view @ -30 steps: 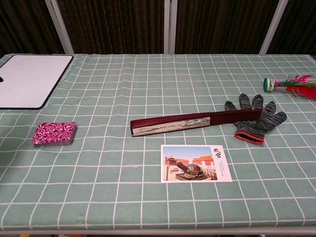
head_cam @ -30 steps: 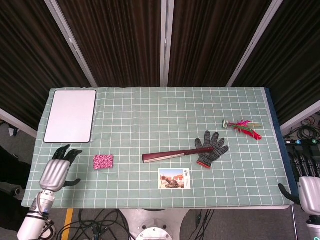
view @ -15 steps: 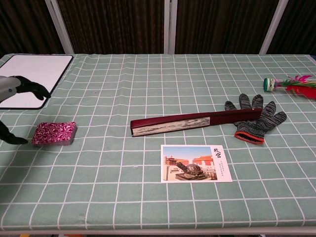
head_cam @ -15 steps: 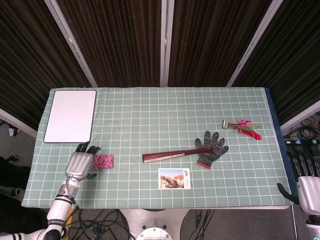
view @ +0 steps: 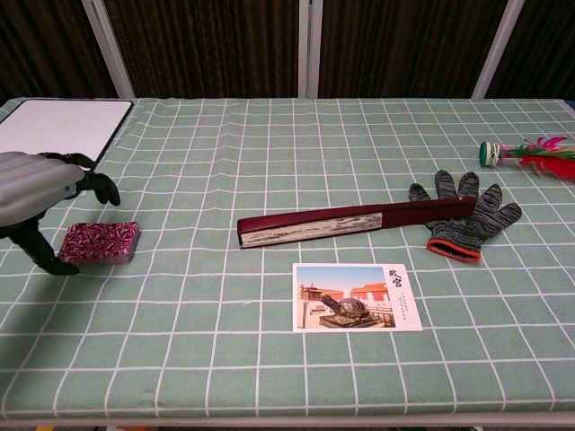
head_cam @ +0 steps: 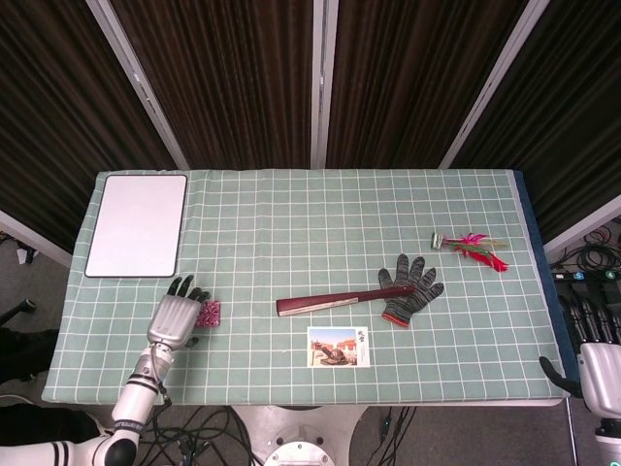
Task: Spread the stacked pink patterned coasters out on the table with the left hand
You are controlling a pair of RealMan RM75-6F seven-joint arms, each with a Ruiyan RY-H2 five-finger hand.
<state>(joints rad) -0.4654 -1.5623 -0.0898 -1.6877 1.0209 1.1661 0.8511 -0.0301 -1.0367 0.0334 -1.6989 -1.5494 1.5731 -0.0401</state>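
Note:
The stack of pink patterned coasters [head_cam: 210,313] [view: 101,241] lies near the table's front left. My left hand [head_cam: 177,316] [view: 34,193] hovers over the stack's left side, covering part of it in the head view. Its fingers are spread and curved above the stack, and the thumb reaches down beside the stack's left edge. It holds nothing. My right hand [head_cam: 596,361] hangs off the table's right edge with its fingers apart and empty; the chest view does not show it.
A white board [head_cam: 136,224] [view: 54,144] lies at the back left. A folded fan [head_cam: 335,302] [view: 350,221], a grey work glove [head_cam: 410,288] [view: 467,216] and a postcard [head_cam: 338,347] [view: 357,297] lie mid-table. A feathered shuttlecock [head_cam: 471,245] [view: 530,151] lies far right.
My left hand has moved right from the table's left edge and now sits over the coaster stack's left side. The stack and my right hand have not moved.

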